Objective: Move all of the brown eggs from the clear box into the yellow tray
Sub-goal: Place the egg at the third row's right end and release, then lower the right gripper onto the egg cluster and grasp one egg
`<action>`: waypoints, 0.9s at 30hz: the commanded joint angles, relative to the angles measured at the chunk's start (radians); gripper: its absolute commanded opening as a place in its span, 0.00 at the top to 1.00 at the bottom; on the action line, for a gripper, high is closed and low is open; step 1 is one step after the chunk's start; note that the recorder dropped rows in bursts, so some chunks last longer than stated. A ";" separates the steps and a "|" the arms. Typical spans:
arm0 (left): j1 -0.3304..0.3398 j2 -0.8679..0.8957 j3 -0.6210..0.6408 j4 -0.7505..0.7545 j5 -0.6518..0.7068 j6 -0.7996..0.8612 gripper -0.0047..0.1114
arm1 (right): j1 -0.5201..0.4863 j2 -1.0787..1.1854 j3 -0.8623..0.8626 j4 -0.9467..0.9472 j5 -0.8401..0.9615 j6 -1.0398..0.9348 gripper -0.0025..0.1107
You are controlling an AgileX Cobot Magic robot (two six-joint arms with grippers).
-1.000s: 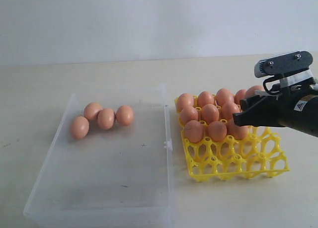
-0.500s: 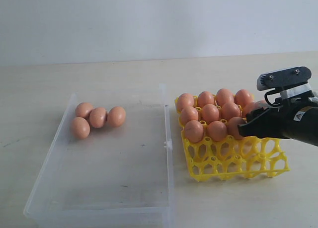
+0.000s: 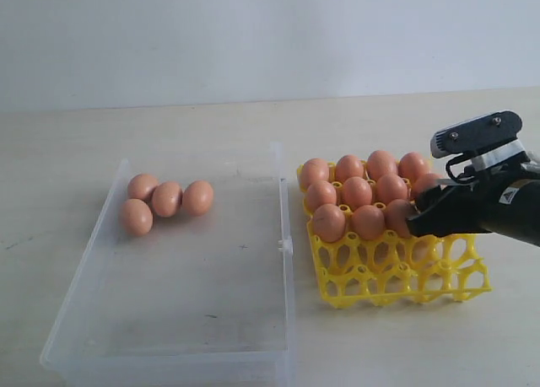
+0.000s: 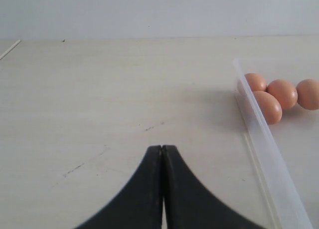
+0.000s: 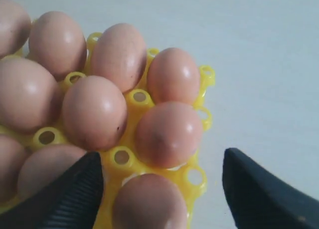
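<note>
Right gripper [image 5: 162,155] is over the right side of the yellow tray [image 3: 396,277], fingers spread wide with nothing between the pads. In the right wrist view one brown egg [image 5: 149,204] sits in its cell just below the gap, and I see neither finger touching it. I count about eleven eggs in the tray [image 3: 356,191], packed into the rear three rows, one partly hidden behind the arm. The front rows of cells are bare lattice. In the clear box [image 3: 84,294], four eggs [image 3: 166,199] are bunched together in the far left corner, touching one another, close to the wall. The box lies just beside the tray, latch tab toward it. Left gripper [image 4: 162,149] is pressed shut on nothing, above the bare table [image 4: 99,89] outside the box's wall.
</note>
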 commanded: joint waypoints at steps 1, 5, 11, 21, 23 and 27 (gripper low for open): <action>-0.009 -0.006 -0.004 -0.006 -0.012 0.000 0.96 | 0.003 -0.150 -0.074 -0.006 0.161 -0.006 0.56; -0.009 -0.006 -0.004 -0.006 -0.012 0.000 0.96 | 0.093 -0.218 -0.281 -0.008 0.395 0.012 0.95; -0.009 -0.006 -0.004 -0.006 -0.012 0.000 0.96 | 0.317 0.020 -0.718 0.000 0.867 0.125 0.98; -0.009 -0.006 -0.004 -0.006 -0.012 0.000 0.96 | 0.409 0.386 -1.060 0.171 0.942 0.490 0.49; -0.009 -0.006 -0.004 -0.006 -0.012 0.000 0.96 | 0.409 0.447 -1.114 0.174 0.938 0.565 0.37; -0.009 -0.006 -0.004 -0.006 -0.012 0.000 0.96 | 0.409 0.540 -1.195 0.172 0.940 0.614 0.35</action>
